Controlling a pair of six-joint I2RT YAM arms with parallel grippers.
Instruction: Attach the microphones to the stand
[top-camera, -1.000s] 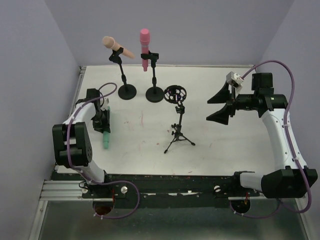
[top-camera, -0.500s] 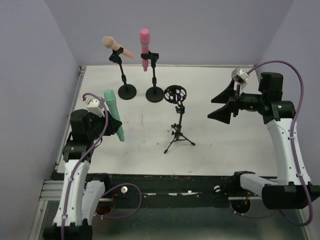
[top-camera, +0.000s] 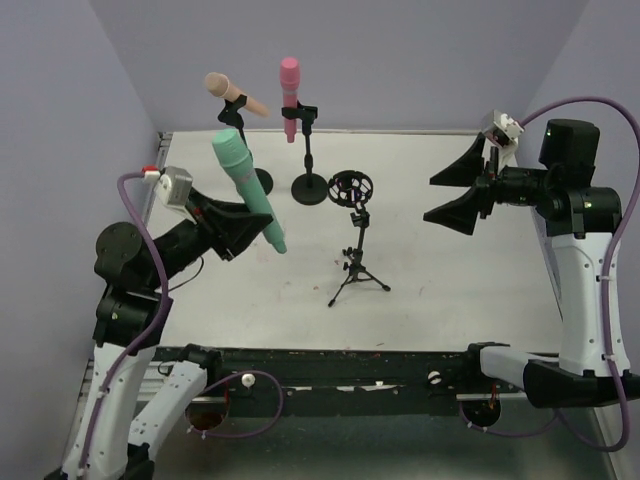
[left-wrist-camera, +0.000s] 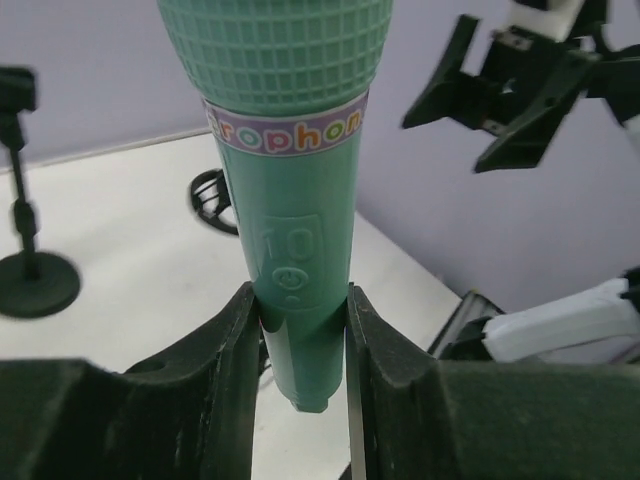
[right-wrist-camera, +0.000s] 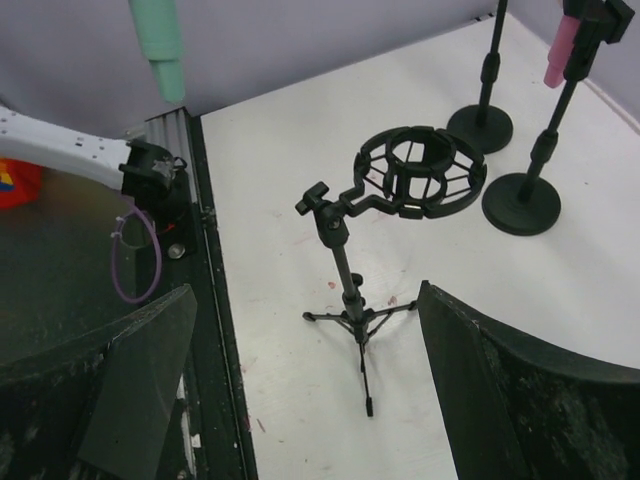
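Mint green microphone (top-camera: 248, 190) is airborne over the left half of the table (top-camera: 450, 290), tilted, head up and tail down, well apart from the tripod stand (top-camera: 357, 268). Your left gripper (top-camera: 250, 222) is clamped on the lower handle, just above the tail end; the wrist view shows both pads (left-wrist-camera: 236, 345) pressed flat against the taper. The right gripper (top-camera: 468, 190) hangs spread wide with nothing in it, high on the right side. Handling estimate: hard moulded plastic, probably hollow and light, stiff, not fragile. The handle looks smooth and narrows toward the tail, so expect it to creep or pivot in the pads, all the more with the heavier head far above the hold. A hold higher on the handle would steady it and leave the tail free to enter the ring cradle (right-wrist-camera: 420, 170). Count: three microphones. The peach microphone (top-camera: 232, 92) and the pink microphone (top-camera: 289, 95) each sit clipped on a round-base stand (top-camera: 310, 188). Three stands in all: two filled, the tripod's cradle empty.
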